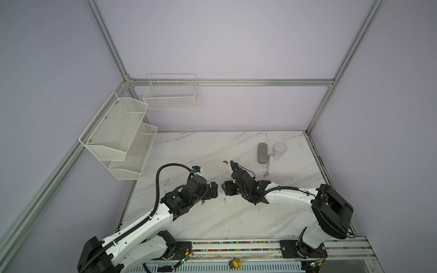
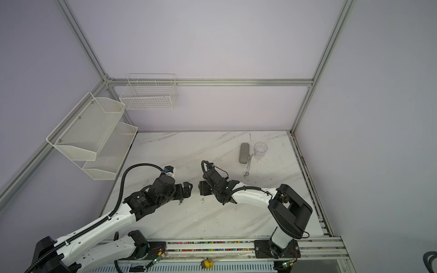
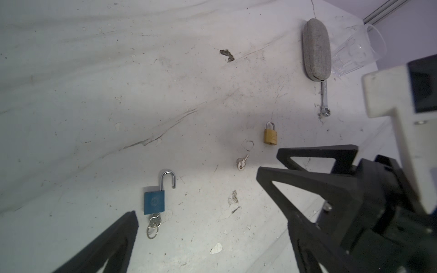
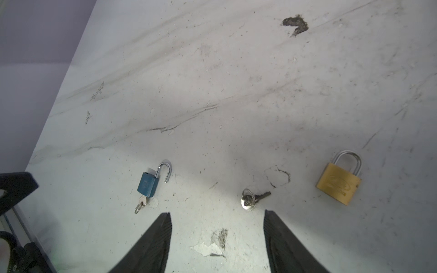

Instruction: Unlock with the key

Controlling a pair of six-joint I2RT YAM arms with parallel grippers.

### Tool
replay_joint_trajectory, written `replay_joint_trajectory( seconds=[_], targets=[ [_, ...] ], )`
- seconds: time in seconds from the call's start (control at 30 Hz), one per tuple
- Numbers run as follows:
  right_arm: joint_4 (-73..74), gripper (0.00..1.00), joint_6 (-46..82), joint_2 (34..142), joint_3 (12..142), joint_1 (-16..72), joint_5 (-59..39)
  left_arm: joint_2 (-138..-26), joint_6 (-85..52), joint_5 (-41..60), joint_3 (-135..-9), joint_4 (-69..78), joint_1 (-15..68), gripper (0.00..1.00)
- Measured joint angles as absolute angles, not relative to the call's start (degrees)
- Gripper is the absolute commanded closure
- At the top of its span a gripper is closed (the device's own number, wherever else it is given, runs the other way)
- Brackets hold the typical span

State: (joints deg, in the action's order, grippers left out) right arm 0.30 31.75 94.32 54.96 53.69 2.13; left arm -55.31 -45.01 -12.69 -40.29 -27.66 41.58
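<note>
A blue padlock (image 3: 154, 202) (image 4: 147, 186) lies flat on the marble table (image 1: 212, 146), its shackle swung open and a key (image 3: 155, 222) (image 4: 142, 203) with a ring in its keyhole. A brass padlock (image 3: 270, 136) (image 4: 338, 186) lies further off with its shackle shut. Between them rests a loose key (image 3: 241, 162) (image 4: 250, 201). My left gripper (image 1: 214, 189) (image 3: 212, 238) is open wide and empty above the table. My right gripper (image 1: 225, 188) (image 4: 216, 212) faces it, open and empty, its fingertips well above the loose key. In both top views the arms hide the locks.
A grey case (image 1: 262, 153), a clear cup (image 1: 279, 150) and a wrench (image 1: 267, 165) sit at the back right. A mesh shelf (image 1: 118, 134) and a wire basket (image 1: 170, 94) hang on the left wall and the back wall. The two grippers nearly touch at mid-table.
</note>
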Motion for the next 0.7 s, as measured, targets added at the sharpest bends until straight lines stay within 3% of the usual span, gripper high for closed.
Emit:
replay_joint_trajectory(
  seconds=[0.7],
  targets=[
    [0.91, 0.39, 29.71, 109.58, 64.47, 56.31, 3.66, -47.29, -48.86, -18.33, -35.97, -23.46, 41.91, 0.0]
  ],
)
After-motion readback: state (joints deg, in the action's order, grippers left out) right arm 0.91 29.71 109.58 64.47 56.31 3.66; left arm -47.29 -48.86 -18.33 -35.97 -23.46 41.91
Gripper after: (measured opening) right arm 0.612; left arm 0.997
